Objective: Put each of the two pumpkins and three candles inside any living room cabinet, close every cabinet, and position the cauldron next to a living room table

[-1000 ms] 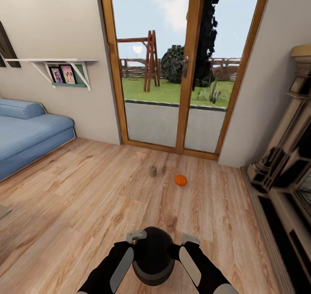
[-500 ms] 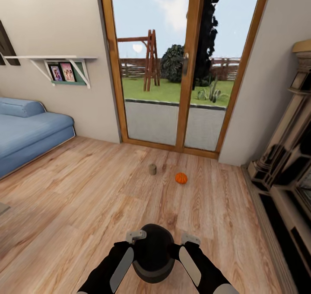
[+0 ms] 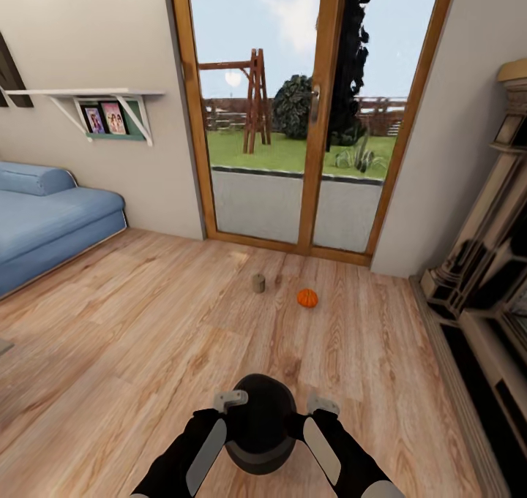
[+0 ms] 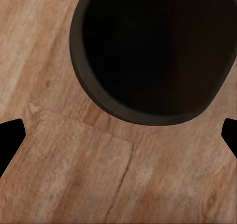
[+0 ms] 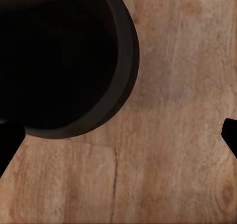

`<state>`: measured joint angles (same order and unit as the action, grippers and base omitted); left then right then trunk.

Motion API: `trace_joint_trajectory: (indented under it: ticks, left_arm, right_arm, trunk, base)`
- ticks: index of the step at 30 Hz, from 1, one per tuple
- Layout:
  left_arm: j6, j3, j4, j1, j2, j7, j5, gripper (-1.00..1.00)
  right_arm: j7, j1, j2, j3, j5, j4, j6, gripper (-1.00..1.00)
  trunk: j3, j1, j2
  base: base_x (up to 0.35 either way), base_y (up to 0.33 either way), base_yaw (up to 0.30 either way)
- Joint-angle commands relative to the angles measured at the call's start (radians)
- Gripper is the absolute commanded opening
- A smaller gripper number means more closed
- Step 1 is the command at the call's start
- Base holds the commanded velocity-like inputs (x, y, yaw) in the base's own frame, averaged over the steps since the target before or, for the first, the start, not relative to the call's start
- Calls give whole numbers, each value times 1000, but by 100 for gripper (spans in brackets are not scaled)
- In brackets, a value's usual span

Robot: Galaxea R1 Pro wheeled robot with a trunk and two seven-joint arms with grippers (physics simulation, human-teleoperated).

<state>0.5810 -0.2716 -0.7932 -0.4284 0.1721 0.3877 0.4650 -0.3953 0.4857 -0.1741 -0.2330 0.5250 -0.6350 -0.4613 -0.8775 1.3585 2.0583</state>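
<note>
The black cauldron (image 3: 260,421) stands on the wood floor at the bottom centre of the head view, between my two arms. My left gripper (image 3: 230,399) and right gripper (image 3: 323,404) flank its upper rim, both open. In the left wrist view the cauldron's dark mouth (image 4: 148,51) lies beyond the spread fingertips (image 4: 10,135); the right wrist view shows its rim (image 5: 126,56) and the wide-apart fingertips (image 5: 229,135). Further ahead, near the glass door, a grey-beige candle (image 3: 258,284) stands on the floor with an orange pumpkin (image 3: 307,297) just to its right. The cabinet and table are out of view.
A wood-framed glass patio door (image 3: 315,118) fills the far wall. A blue sofa (image 3: 51,216) sits at the left under a wall shelf (image 3: 110,107) with photos. A dark ornate fireplace surround (image 3: 487,278) lines the right side. Open floor lies between me and the candle.
The whole view has shifted: cauldron, candle, pumpkin and shelf all sit slightly higher in the picture. My arms and grippers hold the same pose.
</note>
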Motion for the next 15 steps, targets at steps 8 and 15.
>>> trace_joint_trajectory:
  ticks: [8, 15]
  left_arm:
    - [2, -3, -1, 0, 0, 10, 11, 100]
    - [2, -3, -1, 0, 0, 9, 11, 100]
  right_arm:
    - [-10, 1, 1, -5, 10, -2, -2, 100]
    - [-10, 1, 1, -5, 10, -2, -2, 100]
  trunk:
    - [-26, 31, 57]
    - [-48, 57, 106]
  base:
    - [0, 0, 0]
    - [0, 0, 0]
